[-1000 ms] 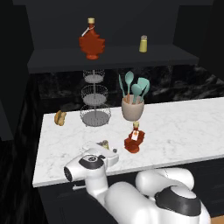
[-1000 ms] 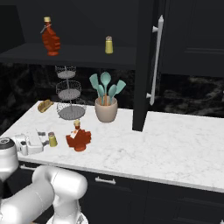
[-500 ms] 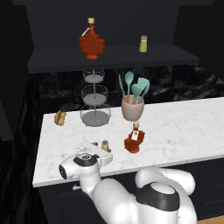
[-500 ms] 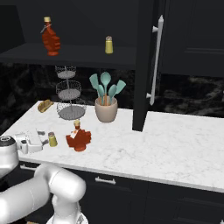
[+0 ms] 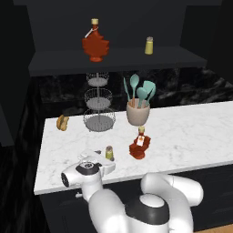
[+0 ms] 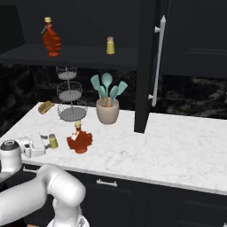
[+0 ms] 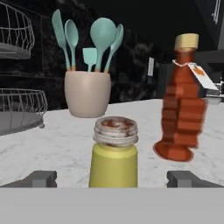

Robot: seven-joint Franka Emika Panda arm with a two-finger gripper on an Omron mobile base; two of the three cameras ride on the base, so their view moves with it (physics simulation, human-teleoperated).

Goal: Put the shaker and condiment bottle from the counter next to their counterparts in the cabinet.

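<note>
The olive-yellow shaker [image 7: 114, 159] stands on the counter [image 5: 191, 132] right in front of my hand, between the two fingertips [image 7: 41, 178]. My gripper [image 7: 114, 179] is open and touches nothing. From the base views the gripper [image 5: 103, 160] [image 6: 43, 143] lies low at the counter's front left, beside the shaker [image 5: 109, 152] [image 6: 53, 141]. The red-brown condiment bottle [image 5: 140, 144] [image 6: 80, 140] [image 7: 183, 100] stands upright just right of the shaker. In the cabinet [image 5: 118, 60] [image 6: 80, 54], the counterparts stand: a maple-leaf bottle [image 5: 95, 43] [image 6: 52, 39] and a shaker [image 5: 149, 45] [image 6: 110, 45].
A beige pot of teal utensils [image 5: 138, 107] [image 6: 107, 106] [image 7: 87, 94] and a tiered wire basket [image 5: 98, 104] [image 6: 70, 95] stand behind the shaker. A small bun [image 5: 62, 122] lies at the far left. A tall dark door with a handle [image 6: 148, 66] juts out over the counter's middle.
The arm's elbow has swung lower and leftward while the hand edged slightly toward the shaker. The jaws stay open; nothing on the counter has moved.
</note>
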